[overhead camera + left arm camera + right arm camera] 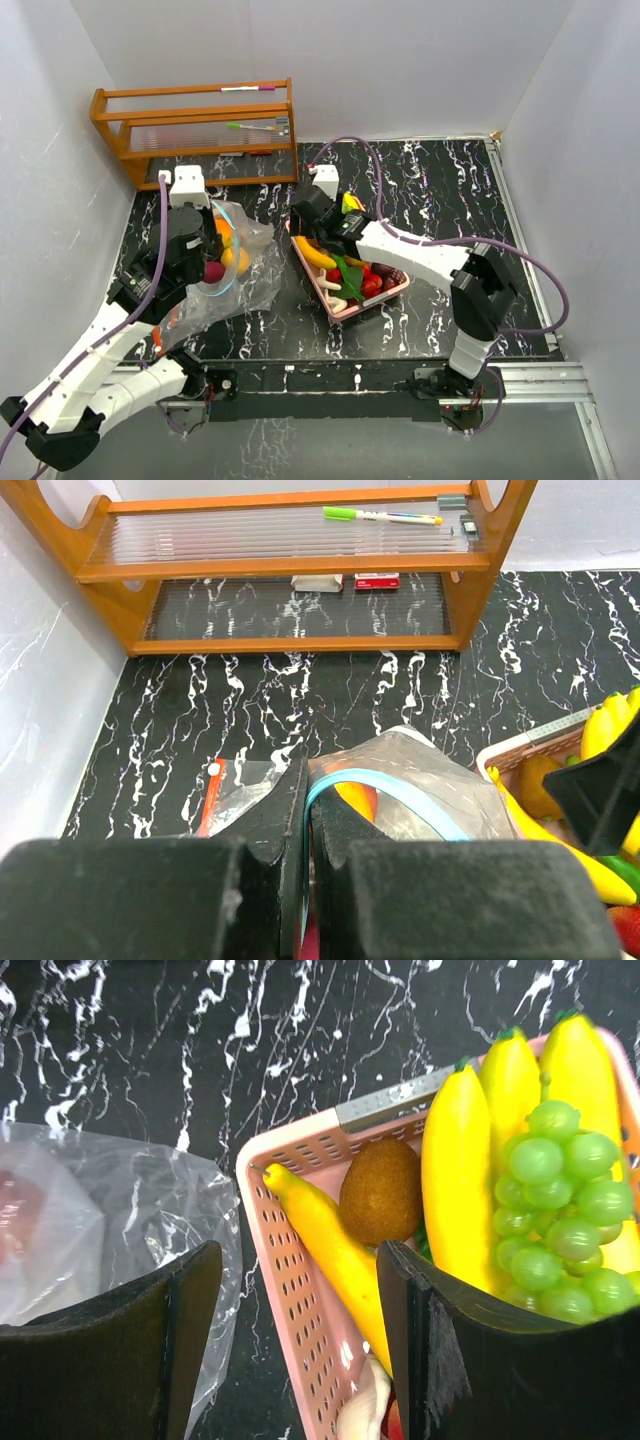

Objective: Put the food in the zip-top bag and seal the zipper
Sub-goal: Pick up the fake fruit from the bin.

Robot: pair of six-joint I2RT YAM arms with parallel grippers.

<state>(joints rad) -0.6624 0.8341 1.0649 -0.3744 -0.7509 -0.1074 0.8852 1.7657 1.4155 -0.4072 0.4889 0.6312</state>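
From above, the left end effector (212, 236) holds the zip-top bag (240, 285) up by its rim so the mouth gapes toward the pink tray (350, 312), where most of the food (345, 275) lies; an orange (228, 238) is already bagged. Its wrist view shows it pinched shut on the blue zipper edge (400, 790). The right wrist view has the right end effector (300, 1255) wide and empty astride the tray wall, with a kiwi (381, 1190) and bananas (460, 1190) just ahead, probably the next pick
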